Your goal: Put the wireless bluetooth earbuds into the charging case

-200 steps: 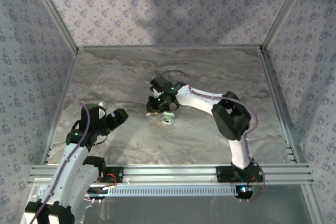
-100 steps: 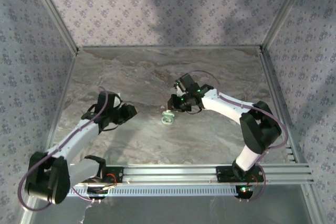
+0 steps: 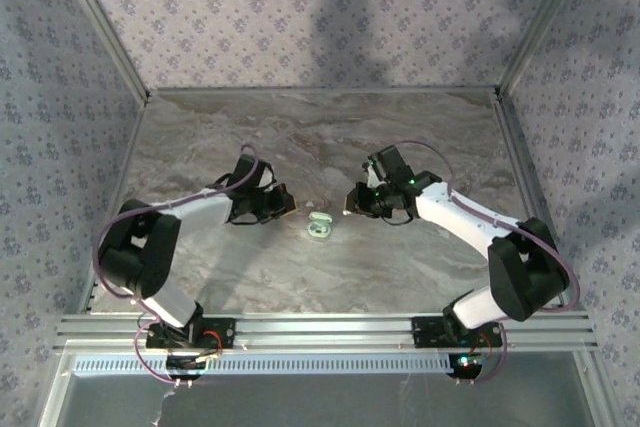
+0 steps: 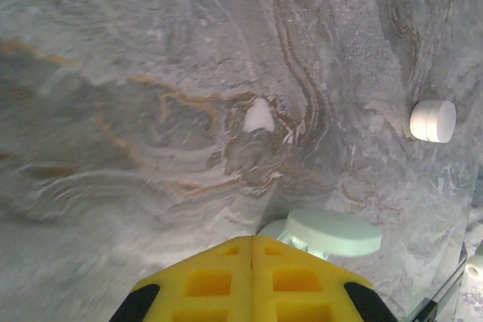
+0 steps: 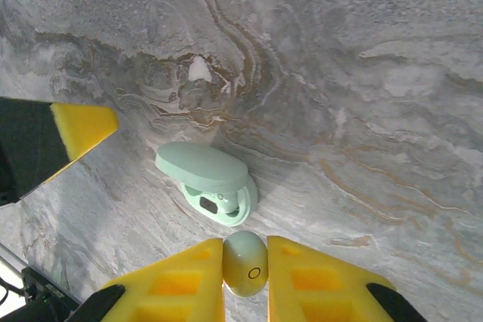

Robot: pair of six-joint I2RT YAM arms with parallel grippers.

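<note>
A mint-green charging case (image 3: 319, 226) lies open in the middle of the table, its lid (image 5: 202, 166) tipped up over the sockets (image 5: 219, 205). A pale green earbud (image 5: 244, 263) is pinched between the yellow pads of my right gripper (image 5: 245, 250), just short of the case. From above, the right gripper (image 3: 352, 202) hangs a little right of the case. My left gripper (image 3: 287, 205) is just left of it, pads pressed together with nothing between them (image 4: 253, 243); the case (image 4: 332, 233) sits by its tip.
A small white fleck (image 4: 259, 115) marks the marble beyond the case; I cannot tell what it is. A small white round piece (image 4: 432, 121) lies farther off. Patterned walls and metal rails (image 3: 320, 327) fence the table.
The left arm has moved in closer to the case's left side. The right gripper has drawn back to the right, off the case.
</note>
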